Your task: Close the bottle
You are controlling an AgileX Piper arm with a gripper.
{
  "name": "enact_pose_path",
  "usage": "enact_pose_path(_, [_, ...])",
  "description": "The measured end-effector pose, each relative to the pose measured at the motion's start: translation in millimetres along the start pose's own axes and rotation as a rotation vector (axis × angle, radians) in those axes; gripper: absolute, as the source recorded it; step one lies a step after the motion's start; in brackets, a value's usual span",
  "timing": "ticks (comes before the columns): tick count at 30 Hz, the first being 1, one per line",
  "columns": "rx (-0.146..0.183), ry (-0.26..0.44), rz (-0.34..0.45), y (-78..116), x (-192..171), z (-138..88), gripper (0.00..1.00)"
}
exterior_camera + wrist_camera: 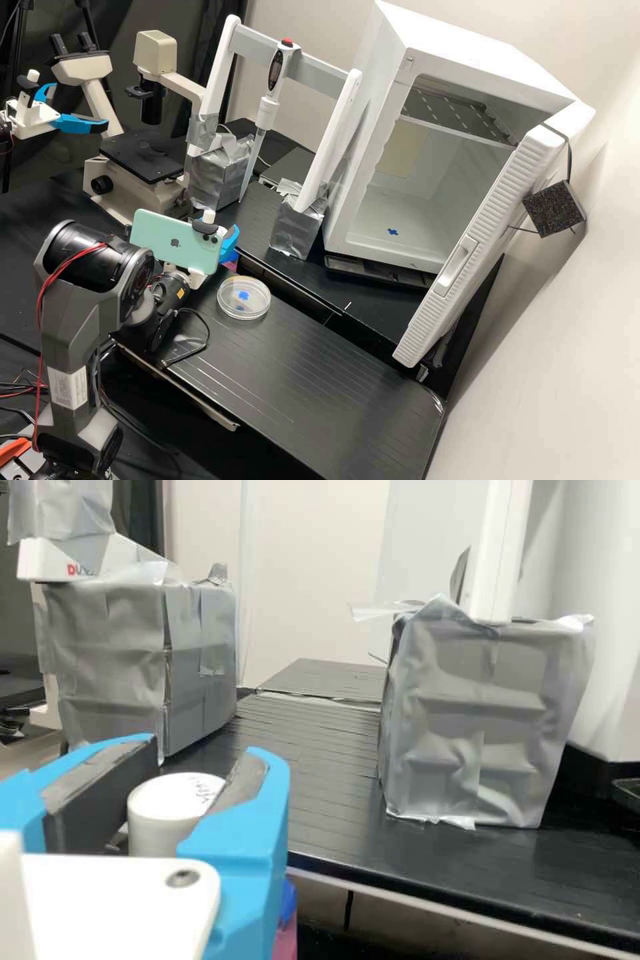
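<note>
1. White cabinet (383,63): toward two o'clock from the dish in the high view, door open, blue mark inside.
2. Black surface (313,380): carries the dish.
3. Arm (77,333): between eight and nine o'clock from the dish, with a pale label too small to read.
4. Microscope (143,157): toward eleven o'clock, dark stage.
5. White frame (327,77): between twelve and one o'clock, its feet in silver-wrapped blocks (299,230); red lettering on one foot is partly cut off.
6. Phone (160,240): toward ten o'clock, green, a small logo on its back; it hides part of the gripper (230,243).
7. Clear dish (244,308): blue mark in it.
8. Pink container (286,945): blue top, mostly hidden behind a finger in the wrist view.
9. White cap (170,815): clasped between the gripper's two fingers in the wrist view, handwriting on top too faint to read. Whether a bottle stands under it cannot be told.
</note>
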State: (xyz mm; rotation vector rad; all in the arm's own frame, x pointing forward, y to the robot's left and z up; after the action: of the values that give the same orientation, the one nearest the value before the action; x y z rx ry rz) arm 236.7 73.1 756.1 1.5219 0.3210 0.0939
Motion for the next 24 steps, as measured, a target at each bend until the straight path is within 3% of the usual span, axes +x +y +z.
enact_pose_path(11, [0.005, 0.017, 0.025, 8.3, -20.0, -6.8, 1.0])
enact_pose_path(21, [0.026, 0.028, 0.186, 41.8, -45.8, -9.5, 1.0])
enact_pose_path(24, [0.059, -0.002, 0.257, 50.2, -52.9, -8.4, 1.0])
